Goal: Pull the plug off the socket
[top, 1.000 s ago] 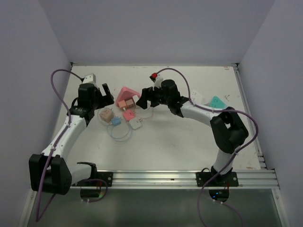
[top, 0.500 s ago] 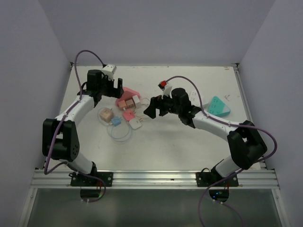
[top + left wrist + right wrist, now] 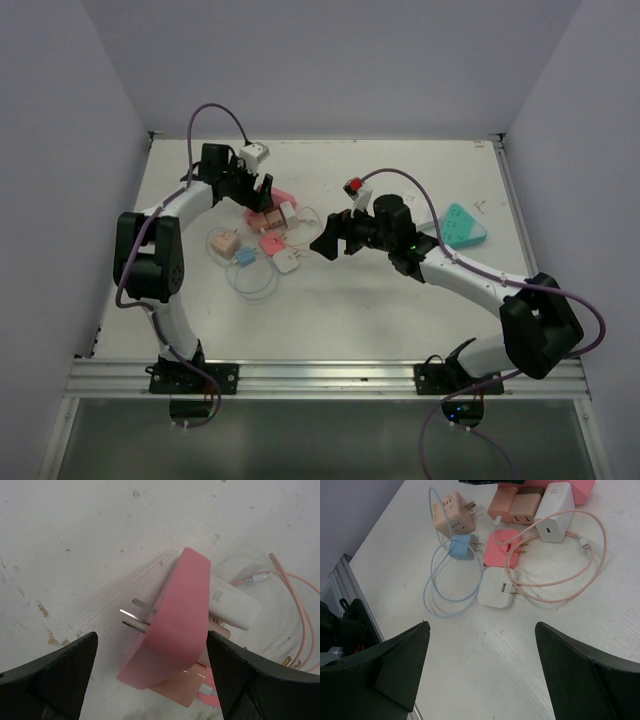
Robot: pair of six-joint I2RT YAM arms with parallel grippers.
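Note:
The pink wedge-shaped socket [image 3: 175,625] lies on the table with its own three metal prongs pointing left. A white plug [image 3: 235,605] sits in its front face, beside a brown plug [image 3: 525,505] and an orange plug [image 3: 501,505] with a pink cable. My left gripper [image 3: 151,640] hangs open right over the socket [image 3: 276,194], one finger on each side, touching nothing. In the top view the left gripper [image 3: 260,188] is at the socket's back left. My right gripper [image 3: 328,240] is open and empty, a short way right of the socket, over bare table [image 3: 482,630].
Loose chargers lie in front of the socket: a beige cube adapter [image 3: 450,512], a blue charger [image 3: 462,547] with a blue cable loop, a pink charger [image 3: 502,547] and a white charger [image 3: 495,587]. A teal object [image 3: 462,224] lies at the right.
The left arm moved a little to the right and down and now has its gripper over the pink socket. The right gripper drew back from the socket toward the right.

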